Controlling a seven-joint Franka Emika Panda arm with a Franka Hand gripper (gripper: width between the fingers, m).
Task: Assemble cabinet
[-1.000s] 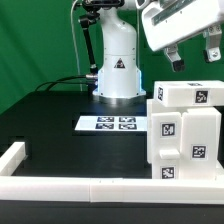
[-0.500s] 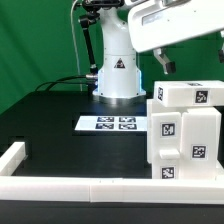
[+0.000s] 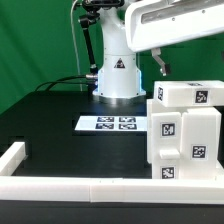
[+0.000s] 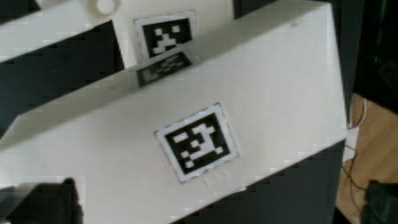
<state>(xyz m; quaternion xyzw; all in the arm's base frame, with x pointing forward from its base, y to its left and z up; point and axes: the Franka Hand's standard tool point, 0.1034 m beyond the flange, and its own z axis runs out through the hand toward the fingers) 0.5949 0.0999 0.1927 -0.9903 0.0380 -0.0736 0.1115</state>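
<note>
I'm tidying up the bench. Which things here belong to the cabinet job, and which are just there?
Belongs to the job:
cabinet
claw

Just there:
marker board
border rail
robot base
cable

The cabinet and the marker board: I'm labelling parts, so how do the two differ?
The cabinet is a tall, upright box; the marker board is thin and lies flat on the table. The cabinet's tags sit on several faces, the marker board's on its top. Both are white with black-and-white tags.
</note>
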